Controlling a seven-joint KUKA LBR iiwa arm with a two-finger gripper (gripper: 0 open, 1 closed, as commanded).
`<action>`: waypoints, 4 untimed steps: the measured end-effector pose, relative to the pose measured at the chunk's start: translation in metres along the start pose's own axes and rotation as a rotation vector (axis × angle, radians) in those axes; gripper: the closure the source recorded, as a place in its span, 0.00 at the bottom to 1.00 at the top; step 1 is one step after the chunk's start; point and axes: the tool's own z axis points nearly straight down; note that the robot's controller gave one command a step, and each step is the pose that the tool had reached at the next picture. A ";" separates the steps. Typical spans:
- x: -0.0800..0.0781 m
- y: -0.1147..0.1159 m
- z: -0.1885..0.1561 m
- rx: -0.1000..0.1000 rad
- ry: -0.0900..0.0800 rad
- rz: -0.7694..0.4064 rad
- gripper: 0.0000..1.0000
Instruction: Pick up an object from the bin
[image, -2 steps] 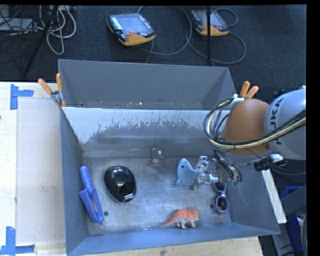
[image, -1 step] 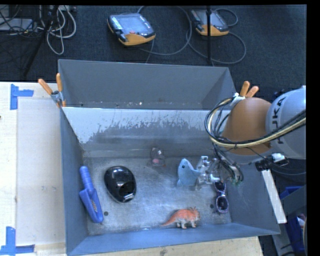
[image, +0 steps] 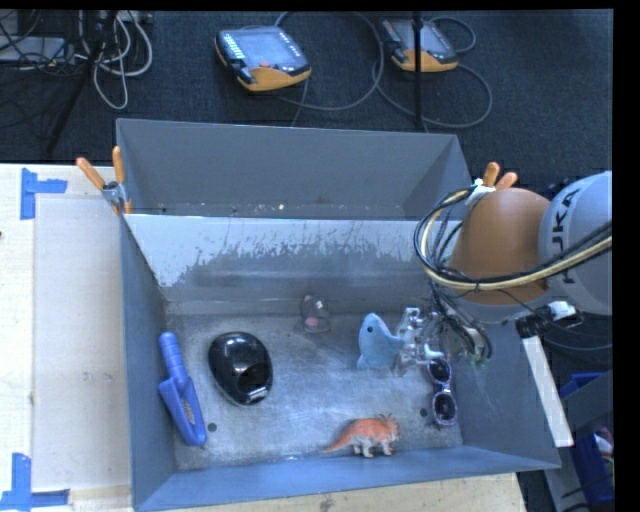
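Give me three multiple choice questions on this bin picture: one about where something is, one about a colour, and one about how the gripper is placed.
1. Where does the orange toy dinosaur lie?
A. in the far left corner
B. by the near wall of the bin
C. outside on the floor

2. What colour is the long-handled tool along the left wall?
A. blue
B. red
C. green

3. How is the gripper placed?
A. raised well above the rim
B. resting on the left wall
C. down in the bin, right beside the light blue thing

Answers:
1 B, it lies just short of the wall at the view's bottom.
2 A, the whole tool is blue.
3 C, its metal end sits low on the right, against the light blue thing's edge.
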 end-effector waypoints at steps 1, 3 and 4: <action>-0.001 0.000 -0.011 0.000 -0.003 0.000 1.00; -0.001 0.000 -0.025 0.000 -0.002 0.000 1.00; -0.001 0.000 -0.031 0.001 -0.003 0.001 1.00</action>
